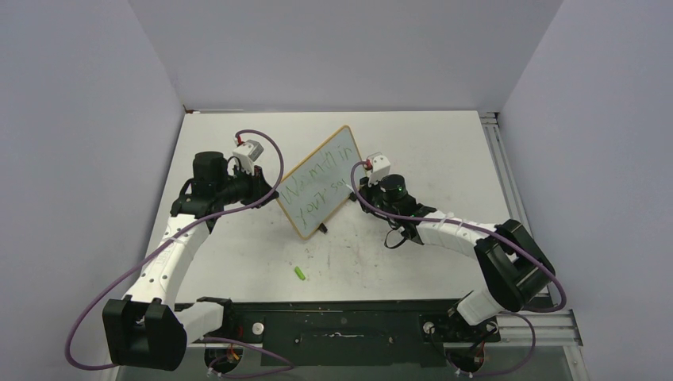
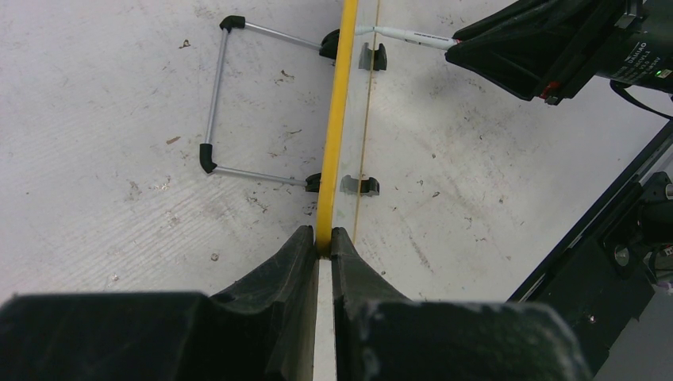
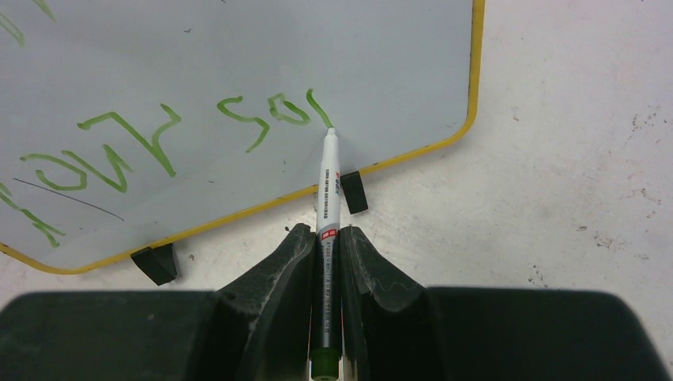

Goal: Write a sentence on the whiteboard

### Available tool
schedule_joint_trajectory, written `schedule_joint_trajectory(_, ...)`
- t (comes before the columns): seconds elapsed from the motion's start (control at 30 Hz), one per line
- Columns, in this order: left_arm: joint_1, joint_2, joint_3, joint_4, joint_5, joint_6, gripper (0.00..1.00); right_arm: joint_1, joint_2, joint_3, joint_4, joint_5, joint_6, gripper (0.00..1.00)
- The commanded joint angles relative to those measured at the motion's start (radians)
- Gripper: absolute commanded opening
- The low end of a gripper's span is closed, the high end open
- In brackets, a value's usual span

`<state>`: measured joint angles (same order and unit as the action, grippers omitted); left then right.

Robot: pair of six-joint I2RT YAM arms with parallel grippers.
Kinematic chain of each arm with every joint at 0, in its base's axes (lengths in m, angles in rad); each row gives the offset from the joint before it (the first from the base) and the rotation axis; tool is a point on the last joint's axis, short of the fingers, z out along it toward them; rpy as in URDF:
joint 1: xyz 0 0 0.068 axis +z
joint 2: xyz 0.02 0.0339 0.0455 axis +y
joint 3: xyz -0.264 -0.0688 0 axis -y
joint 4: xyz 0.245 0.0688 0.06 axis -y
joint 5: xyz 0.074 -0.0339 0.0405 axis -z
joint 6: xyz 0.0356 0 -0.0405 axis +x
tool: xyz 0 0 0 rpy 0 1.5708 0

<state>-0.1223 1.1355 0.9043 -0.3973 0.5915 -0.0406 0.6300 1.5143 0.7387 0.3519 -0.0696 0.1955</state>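
You see on the whiteboard (image 3: 238,63) a smooth, slightly glossy white face and a smooth yellow frame (image 3: 478,71). Behind the whiteboard, its stand (image 2: 216,91) looks like thin shiny metal with black plastic ends. Under the whiteboard, the table (image 3: 555,198) is matt white and scratched. The marker (image 3: 328,190) body is glossy plastic.

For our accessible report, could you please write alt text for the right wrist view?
The right claw grips a white marker pen, its tip at the end of green handwritten words on the yellow-framed whiteboard. The board stands on a white table.
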Motion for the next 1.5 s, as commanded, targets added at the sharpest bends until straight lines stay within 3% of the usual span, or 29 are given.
schedule_joint_trajectory(0.0,0.003,0.006,0.016,-0.045,-0.018,0.036,0.0,0.009,0.012,-0.002,0.025,0.022,0.012,0.05)
schedule_joint_trajectory(0.73,0.003,0.007,0.016,-0.043,-0.015,0.035,0.0,0.008,0.0,0.105,0.048,0.05,-0.014,0.05)
schedule_joint_trajectory(1.47,0.003,0.005,0.016,-0.046,-0.016,0.036,0.0,0.012,0.025,0.023,0.016,0.062,0.012,0.05)
